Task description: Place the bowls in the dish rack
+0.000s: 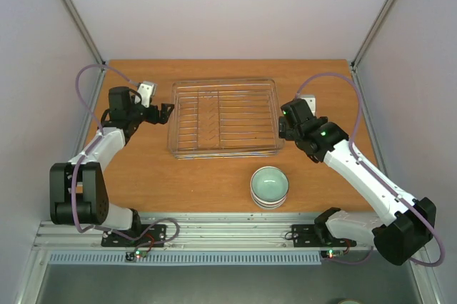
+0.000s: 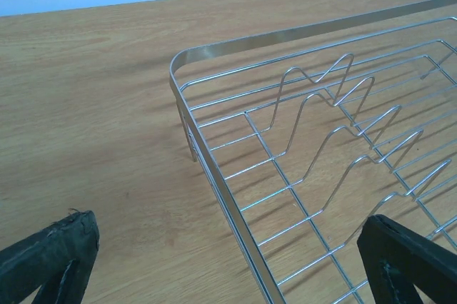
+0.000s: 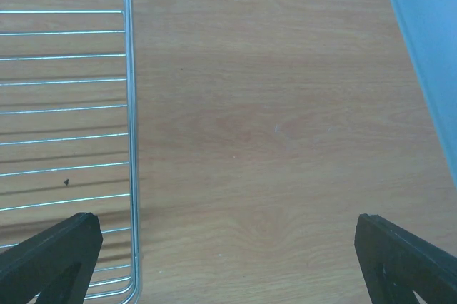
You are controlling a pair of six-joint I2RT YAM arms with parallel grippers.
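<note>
The rectangular silver wire dish rack (image 1: pixel 225 118) was set mid-way on the wooden bench (image 1: pixel 143 168), long axis left-right; the stack of round ceramic bowls (image 1: pixel 269 185), pale blue-green uppermost, was placed nearer. The left end effector (image 2: pixel 228 236) and right end effector (image 3: pixel 228 236) were held spread at its ends

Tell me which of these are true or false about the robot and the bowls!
1. The dish rack has no bowls in it. True.
2. The bowls sit in one stack on the table, in front of the rack. True.
3. The right gripper is holding a bowl. False: it is open and empty, beside the rack's right side.
4. The left gripper is touching the bowl stack. False: it is open at the rack's left side, far from the bowls.
</note>
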